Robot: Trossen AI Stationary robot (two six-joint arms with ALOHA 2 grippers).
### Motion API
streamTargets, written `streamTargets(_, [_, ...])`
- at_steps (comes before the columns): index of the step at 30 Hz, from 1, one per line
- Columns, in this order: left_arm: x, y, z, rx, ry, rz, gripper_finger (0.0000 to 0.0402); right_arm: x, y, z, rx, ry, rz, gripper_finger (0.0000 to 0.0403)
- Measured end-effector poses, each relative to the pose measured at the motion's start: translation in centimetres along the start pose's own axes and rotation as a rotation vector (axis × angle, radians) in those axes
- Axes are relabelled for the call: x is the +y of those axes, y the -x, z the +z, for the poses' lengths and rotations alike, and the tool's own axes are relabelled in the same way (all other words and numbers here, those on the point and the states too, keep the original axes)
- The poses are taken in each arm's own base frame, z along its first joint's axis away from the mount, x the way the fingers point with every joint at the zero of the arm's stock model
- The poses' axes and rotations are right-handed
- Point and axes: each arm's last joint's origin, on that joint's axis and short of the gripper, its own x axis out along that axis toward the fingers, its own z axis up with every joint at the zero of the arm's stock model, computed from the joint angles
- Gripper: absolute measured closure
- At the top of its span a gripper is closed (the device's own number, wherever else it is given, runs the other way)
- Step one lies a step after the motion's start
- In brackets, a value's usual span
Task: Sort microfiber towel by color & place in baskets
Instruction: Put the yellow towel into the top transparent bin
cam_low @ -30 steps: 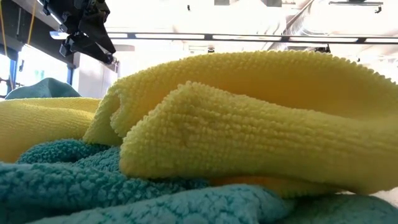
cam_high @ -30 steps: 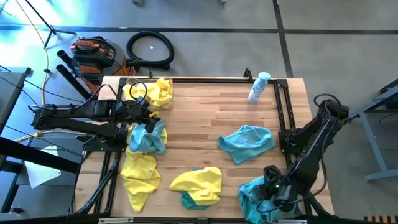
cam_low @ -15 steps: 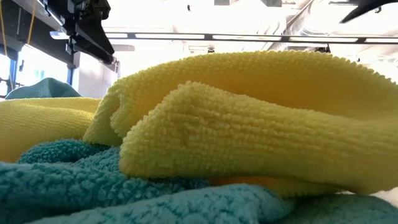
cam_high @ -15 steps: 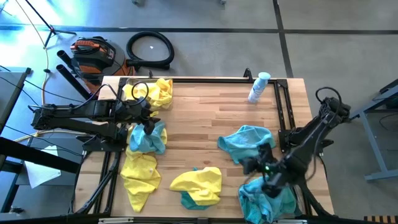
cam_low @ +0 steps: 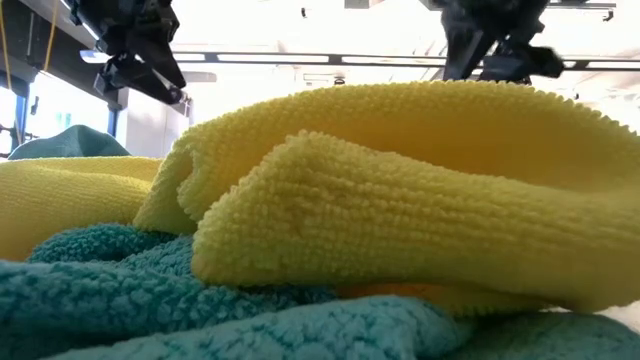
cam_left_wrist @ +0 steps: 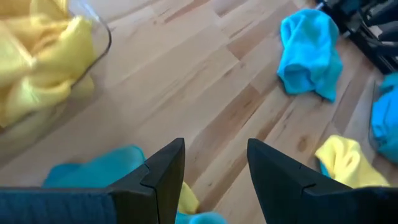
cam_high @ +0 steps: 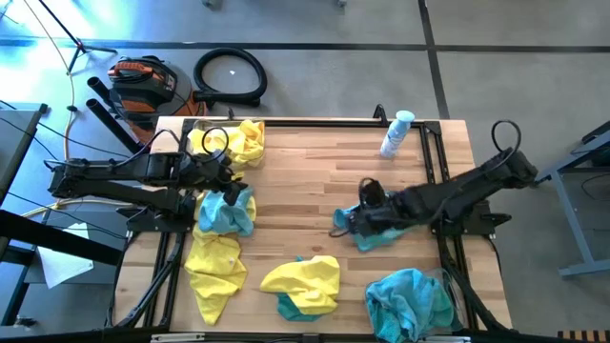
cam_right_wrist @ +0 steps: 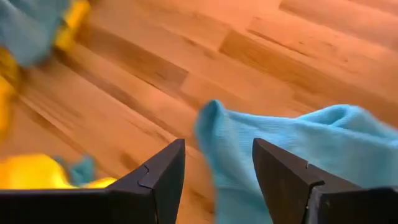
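My right gripper [cam_high: 347, 221] is open over the left edge of a loose teal towel [cam_high: 368, 240] lying mid-right on the table. In the right wrist view that towel's edge [cam_right_wrist: 211, 124] shows between the fingers. My left gripper [cam_high: 227, 181] is open above another teal towel [cam_high: 229, 211] by the left edge. Yellow towels fill the far-left basket [cam_high: 232, 141]. Teal towels fill the near-right basket [cam_high: 410, 300]. A yellow towel [cam_high: 215, 272] lies near left. Another yellow towel [cam_high: 305, 278] rests on a teal one [cam_high: 289, 307].
A white-and-blue spray bottle [cam_high: 396, 133] stands at the far right. Bare wood [cam_high: 315, 171] lies between the two arms. In the low view the yellow towel [cam_low: 400, 200] on the teal one [cam_low: 150, 300] fills the picture.
My right gripper has swung from above the near-right basket toward the table's far and left side, ending over the loose teal towel. The towels have stayed in place.
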Motion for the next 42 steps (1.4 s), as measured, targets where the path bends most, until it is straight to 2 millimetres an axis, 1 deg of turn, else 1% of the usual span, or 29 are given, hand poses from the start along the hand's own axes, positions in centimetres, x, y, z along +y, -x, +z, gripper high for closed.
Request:
streamTargets(4, [-0.8,-0.7,-0.5,0.013,0.096,0.017,0.0239,-0.8,-0.7,1.3,0.031,0.136,-0.048,0.0217])
streamTargets(10, [-2.8,-2.5,-1.8,0.017,0.245,0.078,0.0239,-1.5,-1.2,2.3,0.041,0.291,-0.094,0.0217])
streamTargets(16, [-4.7,-4.3,-3.4,0.086,0.36,0.146,0.0239,-2.5,-1.3,2.5,0.077,0.492,-0.183,0.0219])
streamTargets(18, [-5.4,-4.5,-3.7,0.097,0.388,0.162,0.0239,-2.8,-1.1,2.5,0.076,0.551,-0.204,0.0224])
streamTargets(20, [-6.1,-4.5,-3.8,0.097,0.408,0.182,0.0239,-3.4,-1.2,2.2,0.063,0.584,-0.178,0.0232])
streamTargets(22, [-6.8,-4.3,-3.6,0.088,0.417,0.198,0.0239,-4.5,-1.9,1.5,0.055,0.58,-0.124,0.024])
streamTargets(25, [-8.0,-3.8,-3.1,0.087,0.419,0.218,0.0239,-6.6,-2.9,0.2,0.065,0.532,-0.006,0.0252])
streamTargets(27, [-8.8,-3.4,-2.8,0.105,0.412,0.239,0.0239,-8.0,-3.2,-0.6,0.06,0.496,0.051,0.0257])
streamTargets(30, [-10.1,-2.7,-2.3,0.159,0.409,0.277,0.0239,-9.6,-3.0,-0.9,0.022,0.414,0.106,0.026])
streamTargets(34, [-12.0,-1.8,-2.2,0.253,0.417,0.361,0.0239,-10.7,-2.3,-0.8,-0.034,0.365,0.162,0.026])
streamTargets(38, [-13.6,-1.4,-3.6,0.324,0.458,0.42,0.0239,-11.1,-1.6,-0.5,-0.064,0.352,0.189,0.026])
streamTargets(42, [-14.6,-1.4,-6.3,0.399,0.476,0.454,0.0239,-11.2,-1.5,-0.5,-0.065,0.362,0.188,0.026])
